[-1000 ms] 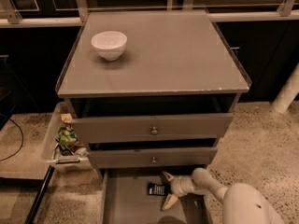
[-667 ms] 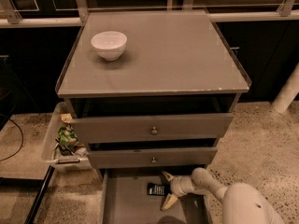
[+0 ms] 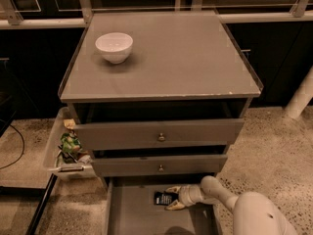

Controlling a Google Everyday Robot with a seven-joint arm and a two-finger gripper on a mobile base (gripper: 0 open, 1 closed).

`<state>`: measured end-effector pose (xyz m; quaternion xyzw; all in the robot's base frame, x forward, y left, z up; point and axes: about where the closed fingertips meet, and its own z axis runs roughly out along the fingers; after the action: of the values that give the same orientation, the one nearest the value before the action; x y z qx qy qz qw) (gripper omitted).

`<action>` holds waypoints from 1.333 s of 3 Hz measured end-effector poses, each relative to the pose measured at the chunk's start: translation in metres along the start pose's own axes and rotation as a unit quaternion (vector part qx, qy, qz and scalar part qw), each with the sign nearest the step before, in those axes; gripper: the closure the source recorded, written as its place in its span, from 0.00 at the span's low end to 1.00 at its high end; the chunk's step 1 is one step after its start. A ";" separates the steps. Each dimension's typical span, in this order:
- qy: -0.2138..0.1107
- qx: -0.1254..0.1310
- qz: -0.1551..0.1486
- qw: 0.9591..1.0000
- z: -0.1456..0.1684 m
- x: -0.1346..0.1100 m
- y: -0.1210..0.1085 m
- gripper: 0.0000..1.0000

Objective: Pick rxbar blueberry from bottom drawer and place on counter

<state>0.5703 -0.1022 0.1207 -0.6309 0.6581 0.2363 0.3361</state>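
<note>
Navy-wrapped rxbar blueberry (image 3: 162, 198) lies near the back edge of the bottom drawer (image 3: 132, 215), where we see the tool (image 3: 172, 198) spread open, one finger either side of the bar's right end.

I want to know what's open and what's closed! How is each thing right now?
bottom drawer: pulled open.
top drawer: pushed in, or nearly.
middle drawer: pushed in, or nearly.
rxbar blueberry: lying flat in the bottom drawer, not on the counter yet.
gripper: down in the bottom drawer, at the bar's right end.
white bowl: upright on the counter.
</note>
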 end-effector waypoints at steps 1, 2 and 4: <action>0.000 0.000 0.000 1.000 0.000 0.000 0.000 0.64; 0.000 0.000 0.000 1.000 0.000 0.000 0.000 0.87; -0.007 -0.002 0.000 1.000 -0.008 -0.003 0.006 1.00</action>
<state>0.5628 -0.1052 0.1278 -0.6301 0.6553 0.2414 0.3396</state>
